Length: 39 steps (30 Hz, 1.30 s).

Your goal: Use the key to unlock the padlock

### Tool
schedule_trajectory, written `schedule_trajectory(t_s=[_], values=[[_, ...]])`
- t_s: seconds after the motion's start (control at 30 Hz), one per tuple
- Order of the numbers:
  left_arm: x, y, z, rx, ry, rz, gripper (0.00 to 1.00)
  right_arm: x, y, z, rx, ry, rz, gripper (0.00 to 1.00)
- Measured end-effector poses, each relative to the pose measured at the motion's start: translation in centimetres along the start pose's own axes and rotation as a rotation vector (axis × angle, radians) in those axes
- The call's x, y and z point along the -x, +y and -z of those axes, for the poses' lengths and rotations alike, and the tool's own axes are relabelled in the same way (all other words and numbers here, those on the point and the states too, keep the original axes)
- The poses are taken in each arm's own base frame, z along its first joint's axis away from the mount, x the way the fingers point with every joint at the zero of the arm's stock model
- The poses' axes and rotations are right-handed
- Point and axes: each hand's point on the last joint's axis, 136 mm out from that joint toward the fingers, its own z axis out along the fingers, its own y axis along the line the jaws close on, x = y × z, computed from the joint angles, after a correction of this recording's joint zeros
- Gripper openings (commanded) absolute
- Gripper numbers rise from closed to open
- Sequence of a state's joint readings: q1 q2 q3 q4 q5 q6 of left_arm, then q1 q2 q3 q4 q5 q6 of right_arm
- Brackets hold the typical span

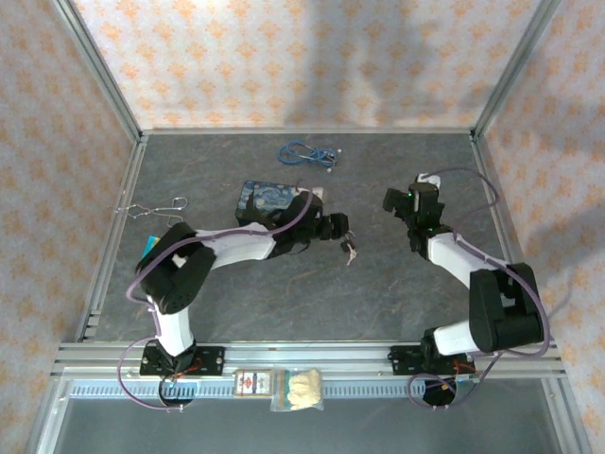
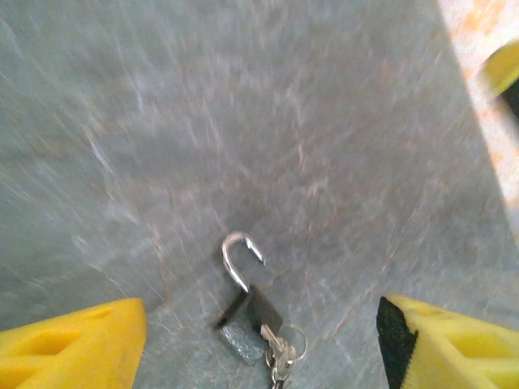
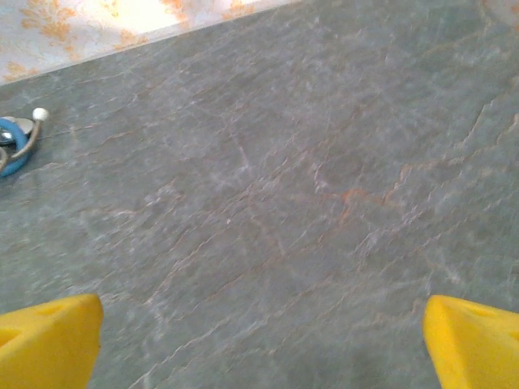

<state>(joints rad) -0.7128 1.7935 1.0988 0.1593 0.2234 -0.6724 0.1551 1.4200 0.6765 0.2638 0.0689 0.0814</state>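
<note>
**Grey stone-pattern table, padlock open at centre**

Top external view: The table (image 1: 236,293) is grey, veined like slate, enclosed by a metal frame and orange-patterned walls. The left gripper (image 1: 338,230) reaches to the middle of the table. The padlock (image 1: 352,250) lies on the surface just beside its tip, too small here to make out in detail. A painted tin (image 1: 265,198) sits behind the left arm. A blue stethoscope (image 1: 307,151) lies near the far edge, and wire tongs (image 1: 151,208) near the left edge. The right gripper (image 1: 395,200) hangs over bare table, well apart from the padlock.

Left wrist view: The two yellow fingers (image 2: 73,344) stand wide apart and grip nothing. The padlock (image 2: 250,320) lies flat on the table between them, touching neither. Its shackle (image 2: 241,258) is open, the free end clear of the body. The key (image 2: 274,350) projects from the lower end of the body, with a small ring (image 2: 295,341) attached.

Right wrist view: The right fingers (image 3: 49,344) are spread wide over bare table, holding nothing. The stethoscope (image 3: 12,146) shows at the left edge.
</note>
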Motion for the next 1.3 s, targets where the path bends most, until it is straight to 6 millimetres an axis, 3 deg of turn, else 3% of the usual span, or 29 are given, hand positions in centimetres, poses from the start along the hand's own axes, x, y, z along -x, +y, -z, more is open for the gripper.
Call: schedule_trajectory(t_s=[0.13,0.23,0.3,0.4,0.5,0.57,0.7,0.8,0.93,1.0,1.13,1.23,1.3], values=[[6.5,1.2,4.7,0.058,-0.175,-0.047,0.82,-0.2,-0.4,-1.6,-0.015,-0.034,0.072,1.00],[11.4,4.0,8.9,0.157,-0.329,-0.073,0.87,0.0,-0.6,-2.6,-0.018,-0.060,0.096,1.00],[13.6,7.2,11.9,0.254,-0.413,-0.074,0.89,0.2,-0.7,-3.0,-0.017,-0.076,0.112,1.00],[14.8,12.9,15.5,0.423,-0.487,-0.066,0.91,1.0,-0.6,-3.1,0.023,-0.106,0.134,1.00],[13.8,18.9,18.5,0.610,-0.511,-0.064,0.94,1.7,-0.7,-2.3,0.071,-0.171,0.120,1.00],[12.5,21.7,20.0,0.715,-0.510,-0.069,0.99,1.8,-0.9,-2.1,0.095,-0.176,0.113,1.00],[10.6,25.2,23.2,0.885,-0.566,-0.093,0.99,2.2,-1.0,-1.7,0.114,-0.190,0.106,1.00],[9.8,26.9,25.3,0.973,-0.639,-0.088,0.99,1.2,-1.3,-1.0,0.116,-0.201,0.098,1.00],[8.7,29.2,27.0,1.073,-0.712,-0.067,0.99,-2.1,-2.2,-0.5,0.120,-0.175,0.090,1.00],[8.1,30.0,27.2,1.101,-0.738,-0.063,0.99,-3.0,-2.5,-0.6,0.130,-0.164,0.082,1.00],[6.8,31.2,26.5,1.100,-0.775,-0.085,0.99,-2.9,-3.1,0.7,0.148,-0.249,0.052,1.00],[5.4,31.7,26.0,1.078,-0.799,-0.118,0.99,-4.3,-3.8,1.3,0.136,-0.251,0.030,1.00],[4.8,31.7,25.6,1.052,-0.809,-0.147,0.99,-3.7,-3.9,1.5,0.135,-0.281,0.019,1.00]])
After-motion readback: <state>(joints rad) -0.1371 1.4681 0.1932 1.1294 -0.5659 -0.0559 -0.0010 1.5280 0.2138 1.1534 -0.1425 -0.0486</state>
